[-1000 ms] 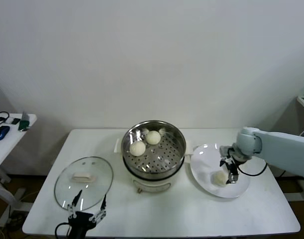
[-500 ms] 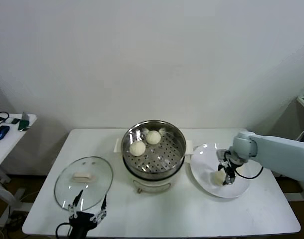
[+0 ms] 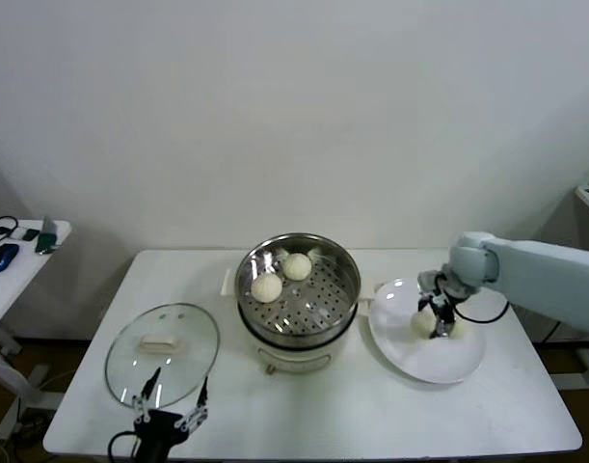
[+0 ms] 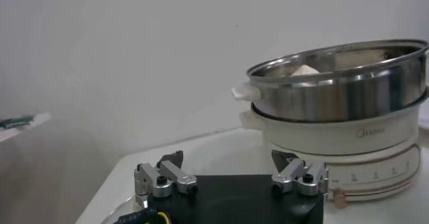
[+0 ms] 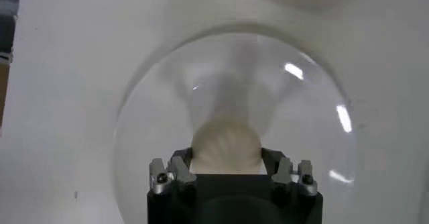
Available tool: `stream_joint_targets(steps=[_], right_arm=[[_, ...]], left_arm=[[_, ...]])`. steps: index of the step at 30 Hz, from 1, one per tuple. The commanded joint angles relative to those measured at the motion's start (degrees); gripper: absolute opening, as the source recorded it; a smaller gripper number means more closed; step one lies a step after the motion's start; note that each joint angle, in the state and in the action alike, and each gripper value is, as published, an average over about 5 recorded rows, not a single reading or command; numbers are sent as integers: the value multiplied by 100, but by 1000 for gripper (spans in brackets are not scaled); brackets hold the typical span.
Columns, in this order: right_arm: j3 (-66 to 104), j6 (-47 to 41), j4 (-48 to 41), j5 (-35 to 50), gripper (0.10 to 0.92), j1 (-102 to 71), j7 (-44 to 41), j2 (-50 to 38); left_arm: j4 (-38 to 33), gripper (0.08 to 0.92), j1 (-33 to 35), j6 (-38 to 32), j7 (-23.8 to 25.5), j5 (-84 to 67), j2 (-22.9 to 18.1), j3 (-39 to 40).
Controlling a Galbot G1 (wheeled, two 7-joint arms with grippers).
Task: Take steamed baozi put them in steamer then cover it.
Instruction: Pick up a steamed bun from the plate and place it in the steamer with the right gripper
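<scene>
Head view: our right gripper (image 3: 439,323) is closed on a bun (image 3: 424,325) above the plate (image 3: 439,367); two buns (image 3: 267,286) sit in the steamer (image 3: 299,289), well away. Left gripper (image 3: 167,397) is spread wide, the lid (image 3: 163,352) just beyond it.

Left wrist: jaws apart, holding nothing, steamer (image 4: 338,88) beyond.

Right wrist: bun (image 5: 225,148) clamped between the jaws.

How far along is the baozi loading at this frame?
Done: two baozi lie in the steamer. In hand: the right gripper is shut on a third baozi over the white plate. Left: placing that bun, loading the fourth still on the plate and fitting the glass cover, which lies on the table beside the steamer, by the open left gripper.
</scene>
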Motion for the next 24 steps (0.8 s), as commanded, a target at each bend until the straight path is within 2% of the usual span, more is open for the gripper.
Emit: stream_joint_targets(steps=[1,5,8,13,17,24], right_arm=[[-792,1132,399,147,696,2030,-457,340],[-899,2153,670,256,696,2991,-510,809],[-800,2519,1135,153,696,3379,-385,1127],[-404,2604,1890,-320,696,3283,-205,1604],[-59,2566,2158,-1071,698,2499,122,1987],[-14,2565,1776,-2134,697,1321,581,2658]], left_arm=[[0,823,0,-1,-2,5,4,2],[-6,823,29,-19,-8,30,25,4],[-7,823,38,-34,-11,62,25,23],[-60,823,49,-44,-7,116,-12,82],[-100,823,46,-42,-5,127,-19,92],[-152,823,43,-35,1,123,-27,91]])
